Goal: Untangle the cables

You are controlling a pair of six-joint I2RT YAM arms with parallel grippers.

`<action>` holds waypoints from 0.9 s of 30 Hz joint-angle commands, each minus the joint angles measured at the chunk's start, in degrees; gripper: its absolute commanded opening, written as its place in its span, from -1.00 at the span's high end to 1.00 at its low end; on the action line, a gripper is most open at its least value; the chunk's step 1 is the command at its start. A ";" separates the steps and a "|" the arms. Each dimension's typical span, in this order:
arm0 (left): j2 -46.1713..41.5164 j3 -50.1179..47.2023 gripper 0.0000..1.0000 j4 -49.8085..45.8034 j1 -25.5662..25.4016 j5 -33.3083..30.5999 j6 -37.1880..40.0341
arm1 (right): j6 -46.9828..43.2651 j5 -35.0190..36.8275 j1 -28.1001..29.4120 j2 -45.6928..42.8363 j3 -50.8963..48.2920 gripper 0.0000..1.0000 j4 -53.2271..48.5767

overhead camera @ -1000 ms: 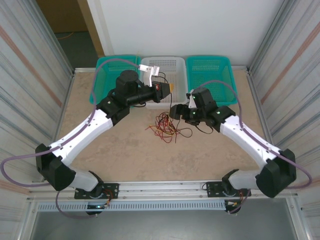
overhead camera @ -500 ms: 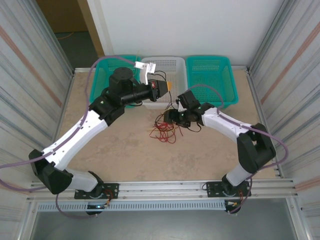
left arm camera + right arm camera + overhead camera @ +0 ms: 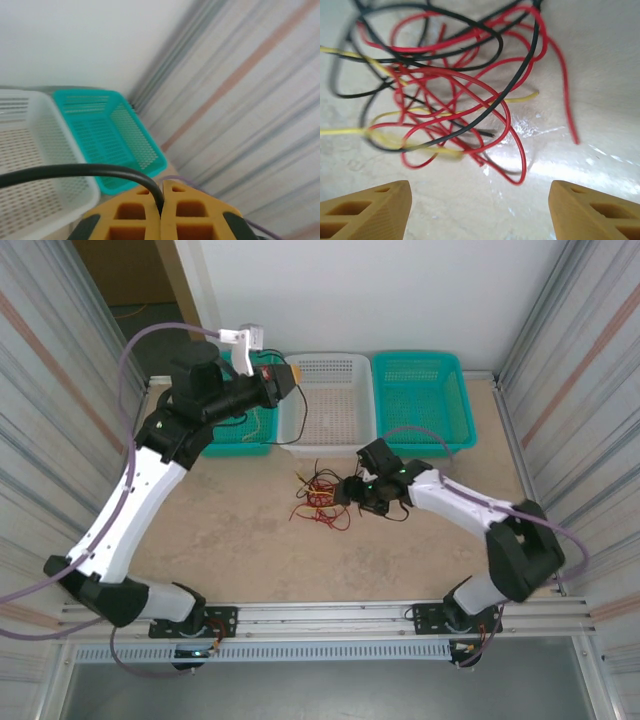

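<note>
As the left gripper point(image 3: 161, 199), jaws pinching a black cable point(image 3: 75, 171), has lifted away to the left, that strand seems to draw out of the tangle point(image 3: 318, 500) on the table point(image 3: 240, 540), beside the right gripper point(image 3: 480, 205) with its jaws spread.

Left arm point(image 3: 130, 500): rises from its base at the near left, bends high at the far left, forearm pointing right.
Left gripper point(image 3: 283, 377): held high, fingers point(image 3: 130, 215) pressed together (a black cable point(image 3: 75, 171) is pinched between them).
Right arm point(image 3: 455, 505): folded at the elbow, forearm reaching low toward the middle.
Right gripper point(image 3: 352, 490): jaws wide apart, fingers point(image 3: 367, 210) pointing down.
</note>
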 commanded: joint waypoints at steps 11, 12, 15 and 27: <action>26.67 22.84 1.00 -9.26 0.99 -4.62 15.08 | 0.38 6.14 -5.23 -20.10 2.17 -0.49 -15.56; 28.88 24.16 1.00 -9.31 0.94 -4.66 15.34 | 0.45 6.22 -5.15 -20.33 2.41 -0.49 -15.90; 34.56 26.99 0.89 -9.03 0.73 -2.27 14.82 | 0.49 6.49 -4.98 -20.77 3.14 -0.49 -16.53; 35.16 23.50 -0.70 -12.70 -3.29 -7.99 17.85 | -1.98 8.54 -5.27 -19.15 4.99 -0.45 -18.16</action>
